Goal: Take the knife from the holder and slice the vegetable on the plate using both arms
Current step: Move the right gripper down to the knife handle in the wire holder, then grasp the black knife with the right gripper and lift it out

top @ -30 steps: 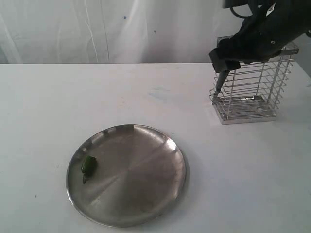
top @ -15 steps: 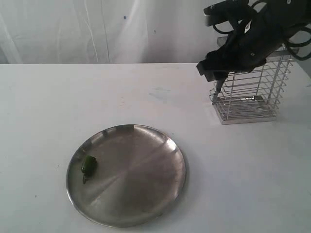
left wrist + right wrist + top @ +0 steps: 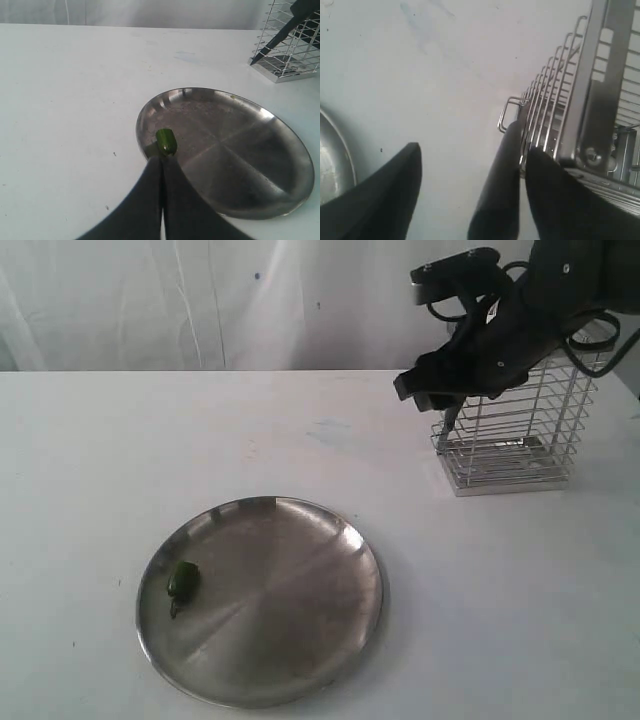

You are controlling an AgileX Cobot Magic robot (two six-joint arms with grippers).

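The small green vegetable (image 3: pixel 182 580) lies near the left rim of the steel plate (image 3: pixel 290 615). In the left wrist view my left gripper (image 3: pixel 161 160) is shut and empty. Its tips are high above the table, well away from the vegetable (image 3: pixel 166 141). This gripper is outside the exterior view. My right gripper (image 3: pixel 428 395) hangs at the left side of the wire holder (image 3: pixel 520 440). The dark knife (image 3: pixel 451 420) slants down there, tip near the holder's lower corner. In the right wrist view the gripper (image 3: pixel 473 150) is open. The knife (image 3: pixel 502 185) lies against one finger, next to the holder (image 3: pixel 600 90).
White tabletop stretches between plate and holder, with a white curtain behind. The plate's rim (image 3: pixel 335 165) shows at the edge of the right wrist view. The holder (image 3: pixel 290 50) and slanting knife (image 3: pixel 275 40) also show far off in the left wrist view.
The right arm has swung left and tilted beside the holder. The knife tip stays near the holder's lower left corner. Plate and vegetable have not moved.
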